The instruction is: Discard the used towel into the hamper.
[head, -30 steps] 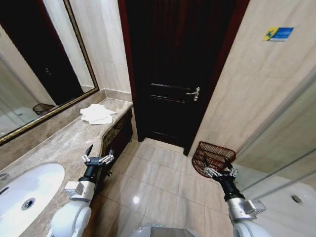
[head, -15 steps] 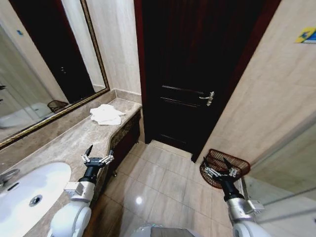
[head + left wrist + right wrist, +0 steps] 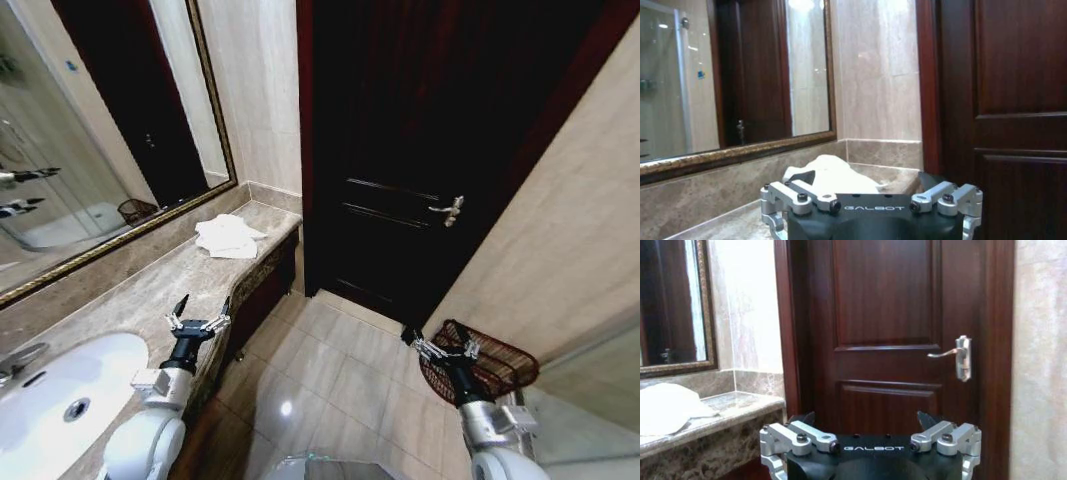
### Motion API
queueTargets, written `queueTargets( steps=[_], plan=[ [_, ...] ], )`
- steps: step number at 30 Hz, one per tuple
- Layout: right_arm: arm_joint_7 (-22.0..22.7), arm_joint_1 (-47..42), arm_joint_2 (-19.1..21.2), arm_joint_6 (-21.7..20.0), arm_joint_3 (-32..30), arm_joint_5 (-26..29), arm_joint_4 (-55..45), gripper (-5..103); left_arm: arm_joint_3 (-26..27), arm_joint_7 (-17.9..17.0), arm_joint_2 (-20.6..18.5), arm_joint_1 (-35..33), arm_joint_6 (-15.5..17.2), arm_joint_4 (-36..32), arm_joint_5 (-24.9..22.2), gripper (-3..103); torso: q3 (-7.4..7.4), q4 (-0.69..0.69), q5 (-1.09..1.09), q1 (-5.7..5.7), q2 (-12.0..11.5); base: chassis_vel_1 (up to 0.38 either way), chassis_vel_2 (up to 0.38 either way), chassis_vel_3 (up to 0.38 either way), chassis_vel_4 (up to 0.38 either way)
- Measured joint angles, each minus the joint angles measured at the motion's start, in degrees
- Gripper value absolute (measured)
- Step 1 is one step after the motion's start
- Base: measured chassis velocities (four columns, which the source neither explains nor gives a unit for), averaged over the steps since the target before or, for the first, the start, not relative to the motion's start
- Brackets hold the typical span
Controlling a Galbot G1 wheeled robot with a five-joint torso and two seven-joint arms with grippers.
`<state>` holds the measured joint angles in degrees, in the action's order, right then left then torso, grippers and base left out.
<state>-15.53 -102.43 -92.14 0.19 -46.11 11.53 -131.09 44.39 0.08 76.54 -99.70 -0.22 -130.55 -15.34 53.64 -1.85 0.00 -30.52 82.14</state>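
The door (image 3: 420,180) is taken as the landmark, set in the far wall. To its left the counter (image 3: 150,290) is run along the left wall, with the mirror (image 3: 90,150) mounted above it. The towel (image 3: 228,236) is laid on the counter's far end, near the door's left frame. The sink (image 3: 60,400) is set into the counter's near end, well apart from the door. The left gripper (image 3: 198,322) is held over the counter's edge, between sink and towel. To the door's right, on the floor (image 3: 330,370) by the right wall, the hamper (image 3: 490,365) is placed. The right gripper (image 3: 445,349) is held before the hamper's near rim.
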Motion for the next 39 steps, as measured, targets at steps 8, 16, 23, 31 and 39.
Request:
queueTargets(
  steps=[8, 16, 23, 31, 39],
  plan=[
    [-0.1, 0.1, 0.0, 0.0, 0.1, -0.1, 0.1, 100, 0.0, 0.0, 0.1, 0.0, 0.0, 0.1, 0.0, 100, 0.0, 0.0, 0.0, 0.0, 0.0, -0.05, 0.145, 0.133, -0.068],
    [-0.1, 0.1, 0.0, 0.0, 0.0, -0.1, 0.3, 100, 0.0, 0.0, 0.3, -0.1, -0.2, 0.1, 0.4, 100, 0.0, 0.0, 0.0, 0.0, 0.0, -0.059, 0.141, 0.145, -0.053],
    [-0.1, -0.2, 0.3, 0.2, -0.1, 0.3, 0.4, 100, -0.1, 0.1, 0.6, -0.3, -0.2, 0.1, 0.7, 100, 0.0, 0.0, 0.0, 0.0, 0.0, -0.051, 0.148, 0.146, -0.052],
    [0.0, 0.0, 0.9, 0.0, -0.3, 0.5, 0.3, 100, -0.2, 0.2, 1.1, -0.3, -0.3, 0.3, 1.1, 100, 0.0, 0.0, 0.0, 0.0, 0.0, -0.038, 0.138, 0.143, -0.04],
    [0.0, 0.2, 1.3, 0.0, -0.6, 0.7, 0.4, 100, -0.1, 0.4, 1.4, -0.5, -0.8, 0.2, 1.4, 100, 0.0, 0.0, 0.0, 0.0, 0.0, -0.06, 0.132, 0.148, -0.063]
  ],
)
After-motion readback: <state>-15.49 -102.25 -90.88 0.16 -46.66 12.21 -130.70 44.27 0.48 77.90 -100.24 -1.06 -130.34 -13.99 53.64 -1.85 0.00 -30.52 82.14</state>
